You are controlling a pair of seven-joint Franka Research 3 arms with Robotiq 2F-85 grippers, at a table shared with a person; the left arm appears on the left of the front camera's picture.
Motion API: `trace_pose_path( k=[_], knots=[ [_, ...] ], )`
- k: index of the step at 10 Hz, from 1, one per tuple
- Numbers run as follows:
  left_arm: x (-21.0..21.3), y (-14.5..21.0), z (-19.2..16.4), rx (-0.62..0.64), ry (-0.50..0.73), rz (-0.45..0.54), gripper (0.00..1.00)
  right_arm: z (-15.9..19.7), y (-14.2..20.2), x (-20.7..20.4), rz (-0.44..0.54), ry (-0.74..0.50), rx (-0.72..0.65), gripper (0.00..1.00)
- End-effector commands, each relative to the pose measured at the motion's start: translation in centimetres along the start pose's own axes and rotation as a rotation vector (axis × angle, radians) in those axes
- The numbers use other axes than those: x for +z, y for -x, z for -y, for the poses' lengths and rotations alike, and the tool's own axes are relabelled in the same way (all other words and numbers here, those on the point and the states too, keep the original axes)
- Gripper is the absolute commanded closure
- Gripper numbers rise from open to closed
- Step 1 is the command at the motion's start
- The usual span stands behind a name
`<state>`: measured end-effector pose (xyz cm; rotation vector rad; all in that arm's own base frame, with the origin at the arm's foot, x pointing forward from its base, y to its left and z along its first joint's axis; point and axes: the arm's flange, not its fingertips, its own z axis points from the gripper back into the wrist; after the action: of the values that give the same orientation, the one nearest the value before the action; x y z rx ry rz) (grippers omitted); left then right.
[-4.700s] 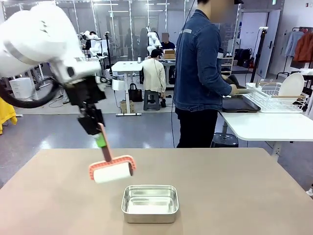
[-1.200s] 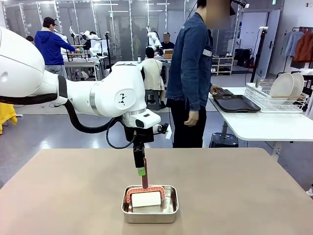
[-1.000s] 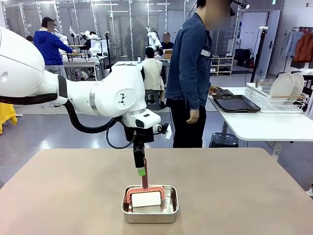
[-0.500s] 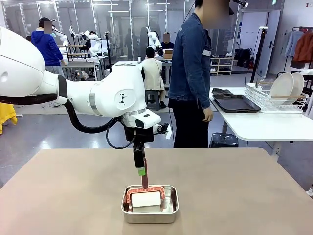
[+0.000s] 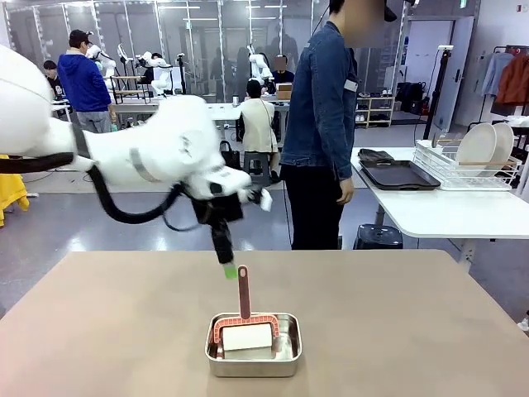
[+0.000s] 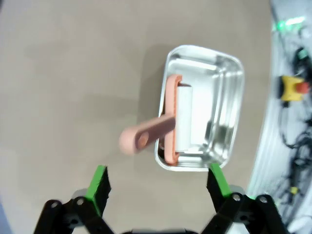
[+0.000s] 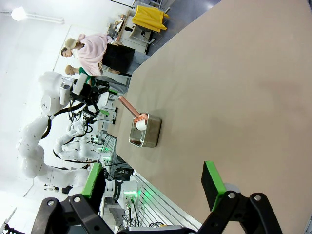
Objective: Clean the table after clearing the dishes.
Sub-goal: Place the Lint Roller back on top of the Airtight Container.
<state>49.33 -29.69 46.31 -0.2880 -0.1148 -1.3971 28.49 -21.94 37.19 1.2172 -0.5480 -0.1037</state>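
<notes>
Above the table (image 5: 99, 331), the left gripper (image 5: 228, 269) is seen with its fingers spread apart, holding nothing. Just below and to its right, a lint roller (image 5: 244, 324) is propped in a steel pan (image 5: 253, 351), handle upright. Further right, plates (image 5: 483, 145) are stacked in a rack on a white table beside the person (image 5: 322, 124). The right gripper (image 7: 156, 190) is likewise spread, empty.

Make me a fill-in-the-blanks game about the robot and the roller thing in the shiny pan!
1. The lint roller sits inside the steel ____ on the table.
2. The left gripper has its jaws ____ and holds nothing.
3. The roller's handle is colored ____.
4. Two white plates stand in the ____ rack on the white table.

Missing words: pan; open; pink; dish
</notes>
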Motion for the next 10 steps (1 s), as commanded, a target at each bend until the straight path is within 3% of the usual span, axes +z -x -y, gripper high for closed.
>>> trace_pose_path(
  k=[1, 5, 10],
  knots=[
    [4.9, 7.4, -2.0, 0.148, 0.129, 0.202, 0.00, -0.1, 0.2, 0.1, -0.004, -0.006, 0.020, 0.00],
    [9.0, 25.5, -6.2, 0.442, 0.314, 0.542, 0.00, -0.1, 0.2, 0.1, -0.004, -0.006, 0.020, 0.00],
    [9.1, 53.1, -6.9, 0.811, 0.322, 0.852, 0.00, -0.1, 0.2, 0.1, -0.004, -0.006, 0.020, 0.00]
  ],
)
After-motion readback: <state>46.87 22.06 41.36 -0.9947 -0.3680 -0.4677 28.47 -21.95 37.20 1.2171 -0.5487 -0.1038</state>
